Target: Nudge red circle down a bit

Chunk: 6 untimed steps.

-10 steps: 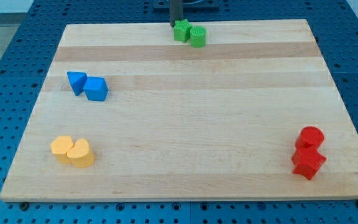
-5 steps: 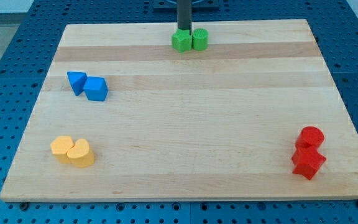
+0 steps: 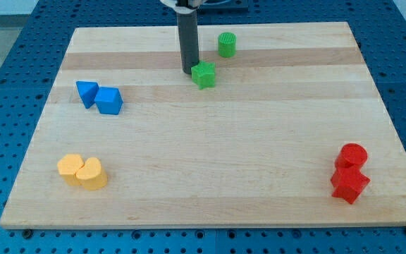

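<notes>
The rod is standing upright over the upper middle of the bench [image 3: 210, 162], and my tip [image 3: 188, 71] is sitting right against the left side of a green star [image 3: 204, 74], touching it or very nearly so. There is no tool on this arm to be apart or together, only the bare rod.

A green cylinder [image 3: 226, 44] is standing apart from the star, up and to the view's right, near the top edge. The red circle [image 3: 353, 155] is resting far off at the view's lower right, well apart from my tip, pressing against a red star [image 3: 349, 183] just below it. At the view's left, a blue triangle [image 3: 87, 92] and a blue cube [image 3: 108, 101] are touching each other. Lower left, two yellow blocks [image 3: 82, 172] are huddling together, their shapes hard to make out.
</notes>
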Each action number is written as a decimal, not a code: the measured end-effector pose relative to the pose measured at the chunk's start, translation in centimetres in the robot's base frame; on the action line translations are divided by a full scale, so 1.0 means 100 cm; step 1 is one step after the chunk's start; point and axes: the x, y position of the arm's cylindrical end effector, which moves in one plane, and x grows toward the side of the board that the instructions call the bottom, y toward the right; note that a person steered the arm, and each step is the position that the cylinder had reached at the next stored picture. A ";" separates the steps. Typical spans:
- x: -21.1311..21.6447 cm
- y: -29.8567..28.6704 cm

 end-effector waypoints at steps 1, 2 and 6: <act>0.015 0.004; -0.018 -0.003; -0.109 0.087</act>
